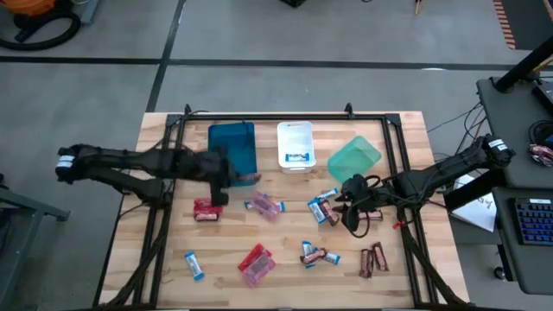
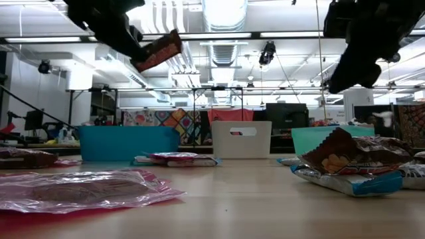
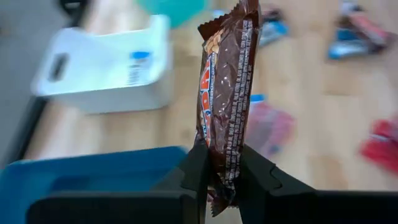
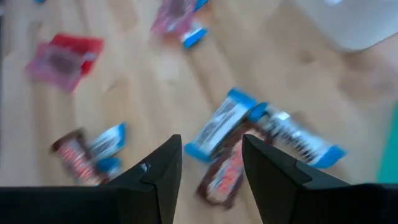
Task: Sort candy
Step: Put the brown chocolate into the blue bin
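Observation:
My left gripper hovers at the blue tray's near right corner, shut on a dark brown-red bar, which also shows high in the low view as the bar. My right gripper is open, raised over a cluster of candy. Below its fingers lie a blue-and-white bar and a brown bar, flat on the table. Other candy is scattered flat over the near half: a red packet, a pink packet, a red-pink packet and brown bars. My left gripper pinches the dark bar between its two fingers at one end. The rest of the bar sticks out forward past the fingertips. The bar is lifted well clear of the table and sits tilted in the low view, its free end higher.
A white tray with one blue-and-white bar in it stands at the far middle. A green tray sits tilted to its right. A black frame borders the table. A lone blue bar lies near left.

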You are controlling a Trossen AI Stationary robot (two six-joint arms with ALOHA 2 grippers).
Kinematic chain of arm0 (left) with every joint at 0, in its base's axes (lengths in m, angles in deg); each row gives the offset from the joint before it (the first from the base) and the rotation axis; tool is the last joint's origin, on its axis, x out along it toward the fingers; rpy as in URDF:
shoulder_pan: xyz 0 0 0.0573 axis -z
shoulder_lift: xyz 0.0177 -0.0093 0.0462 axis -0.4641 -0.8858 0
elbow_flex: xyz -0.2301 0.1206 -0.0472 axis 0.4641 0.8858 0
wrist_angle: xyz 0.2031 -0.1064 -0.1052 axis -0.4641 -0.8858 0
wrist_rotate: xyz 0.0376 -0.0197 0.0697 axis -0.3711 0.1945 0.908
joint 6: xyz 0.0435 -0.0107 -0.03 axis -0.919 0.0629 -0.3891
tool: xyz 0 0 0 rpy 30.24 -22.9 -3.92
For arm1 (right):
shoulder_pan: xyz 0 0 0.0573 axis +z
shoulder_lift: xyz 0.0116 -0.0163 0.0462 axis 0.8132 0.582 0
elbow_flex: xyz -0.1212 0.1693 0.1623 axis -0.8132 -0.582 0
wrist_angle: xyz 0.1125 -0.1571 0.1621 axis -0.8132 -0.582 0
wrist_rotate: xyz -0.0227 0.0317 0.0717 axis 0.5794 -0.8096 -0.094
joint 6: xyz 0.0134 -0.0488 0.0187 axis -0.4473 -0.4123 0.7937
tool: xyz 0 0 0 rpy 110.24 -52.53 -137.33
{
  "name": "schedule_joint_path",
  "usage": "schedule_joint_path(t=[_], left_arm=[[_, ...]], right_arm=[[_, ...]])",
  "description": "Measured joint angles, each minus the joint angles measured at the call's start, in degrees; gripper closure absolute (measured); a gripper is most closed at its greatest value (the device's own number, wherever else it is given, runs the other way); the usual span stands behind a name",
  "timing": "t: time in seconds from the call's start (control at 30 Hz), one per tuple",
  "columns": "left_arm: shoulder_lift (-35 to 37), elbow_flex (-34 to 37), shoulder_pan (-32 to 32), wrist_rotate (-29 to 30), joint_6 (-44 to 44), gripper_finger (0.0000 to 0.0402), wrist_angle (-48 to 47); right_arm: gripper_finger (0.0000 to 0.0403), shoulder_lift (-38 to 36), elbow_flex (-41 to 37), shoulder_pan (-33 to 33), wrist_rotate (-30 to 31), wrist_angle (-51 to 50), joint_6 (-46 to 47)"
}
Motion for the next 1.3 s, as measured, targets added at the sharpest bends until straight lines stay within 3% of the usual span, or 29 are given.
schedule_joint_path(t=[0.2, 0.43, 0.9, 1.3], left_arm=[[-0.03, 0.00, -11.75, -0.04, -5.22, 0.0363, -0.96], [-4.04, 0.00, -20.63, -0.08, -11.32, 0.0363, -0.93], [-15.24, 0.00, -27.55, -0.28, -20.72, 0.0362, 2.68], [-20.54, 0.00, -32.24, -0.26, -21.43, 0.0362, 7.46]], right_arm=[[0.0243, 0.00, 0.00, 0.00, 9.02, 0.34, 1.07], [0.0243, 0.00, 0.00, 0.00, 10.06, 2.35, 3.04], [0.0243, 0.02, -0.02, 0.01, 10.13, 2.76, 3.20], [0.0243, 0.02, -0.02, 0.01, 11.61, 2.84, 3.23]])
